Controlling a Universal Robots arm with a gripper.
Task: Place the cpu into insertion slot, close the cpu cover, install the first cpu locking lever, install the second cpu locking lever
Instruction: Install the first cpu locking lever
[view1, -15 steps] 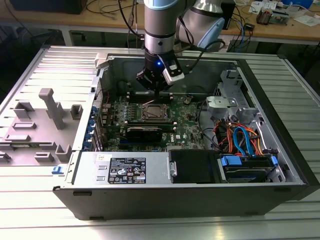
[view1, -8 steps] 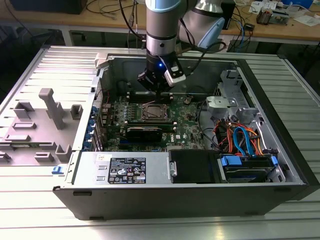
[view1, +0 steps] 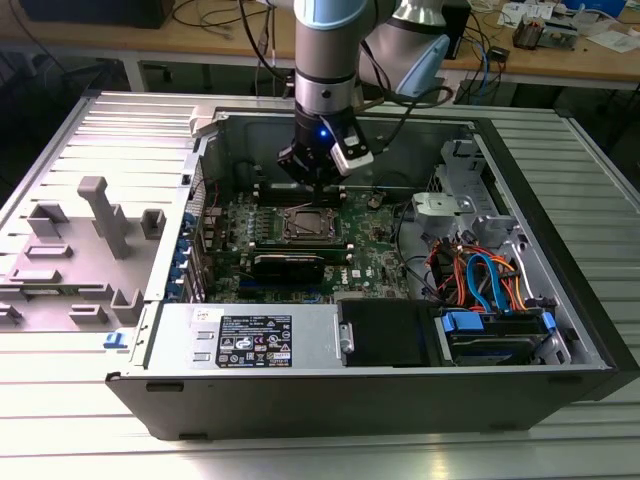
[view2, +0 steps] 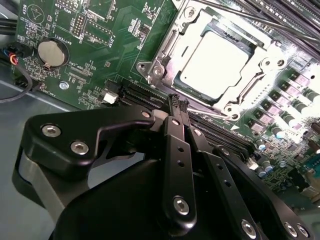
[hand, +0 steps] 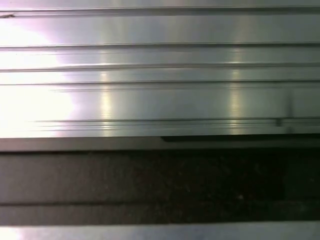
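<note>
Exterior view: a slotted aluminium table (view1: 60, 420) carries an open computer case (view1: 400, 400), with the grey and blue robot arm (view1: 325, 60) reaching down into it from above. A silver power supply box (view1: 250, 340) lies along the case's near wall. The green motherboard (view1: 375, 250) covers the case floor. The gripper (view1: 318, 178) hangs just above the board, beside the insertion slot (view1: 307, 225) on its far side.

Second wrist view: the gripper (view2: 179, 102) points at the board. Its two black fingers (view2: 176, 130) are pressed together at the tips, with nothing between them, and stand at the socket's edge. The insertion slot (view2: 156, 62) shows its silver rim. The cpu cover (view2: 272, 52) lies flat over it. The cpu (view2: 215, 65) sits inside the slot, its dull silver top showing through the cover's window. A coin cell battery (view2: 51, 53) sits well apart on the board.
</note>
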